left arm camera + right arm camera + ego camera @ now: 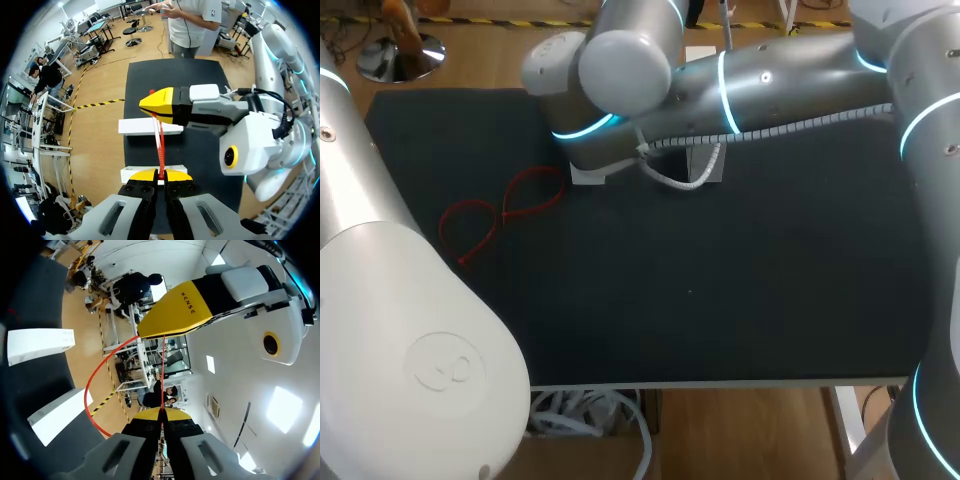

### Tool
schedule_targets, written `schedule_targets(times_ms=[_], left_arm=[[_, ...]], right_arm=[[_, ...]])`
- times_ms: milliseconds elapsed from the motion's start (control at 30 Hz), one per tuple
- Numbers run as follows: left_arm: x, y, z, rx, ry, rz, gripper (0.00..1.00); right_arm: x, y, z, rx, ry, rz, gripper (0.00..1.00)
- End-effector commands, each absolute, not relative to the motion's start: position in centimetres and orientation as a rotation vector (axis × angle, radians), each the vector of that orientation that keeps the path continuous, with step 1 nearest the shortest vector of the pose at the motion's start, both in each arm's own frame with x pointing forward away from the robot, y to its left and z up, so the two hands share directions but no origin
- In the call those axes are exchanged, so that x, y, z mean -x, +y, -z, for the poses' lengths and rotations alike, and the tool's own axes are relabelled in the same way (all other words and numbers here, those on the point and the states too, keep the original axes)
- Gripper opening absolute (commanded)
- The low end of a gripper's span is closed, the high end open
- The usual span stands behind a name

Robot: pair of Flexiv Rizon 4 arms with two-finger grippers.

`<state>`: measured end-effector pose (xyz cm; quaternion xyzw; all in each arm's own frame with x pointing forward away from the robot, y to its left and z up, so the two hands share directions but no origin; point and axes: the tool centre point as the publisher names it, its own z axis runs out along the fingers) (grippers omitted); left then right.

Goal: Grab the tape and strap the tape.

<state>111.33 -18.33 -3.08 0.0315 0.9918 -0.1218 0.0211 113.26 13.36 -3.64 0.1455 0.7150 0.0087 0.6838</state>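
Our left gripper [160, 176], fingers pressed together, pinches a red tape [161, 142] held above the black table [200, 80]. The tape runs straight ahead from it to our right gripper [156, 105], which clamps it too. Loose red loops [503, 215] lie on the table's left.

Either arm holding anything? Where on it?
Both. One thin red plastic strap is pinched by the left gripper and the right gripper. It is stretched straight between their shut jaws, and its slack loops out beside. The exact ends are hidden.
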Motion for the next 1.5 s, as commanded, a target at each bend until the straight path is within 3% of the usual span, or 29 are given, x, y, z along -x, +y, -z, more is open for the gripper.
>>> schedule_targets(times_ms=[33,1500], left_arm=[[-111.3,-18.4,3.0,-0.098,3.078,0.371,0.0],[-111.3,-18.4,3.0,-0.098,3.078,0.371,0.0]], right_arm=[[-113.5,13.3,3.5,-0.329,1.602,-0.009,0.0],[-113.5,13.4,3.2,-0.322,1.587,-0.011,0.0]])
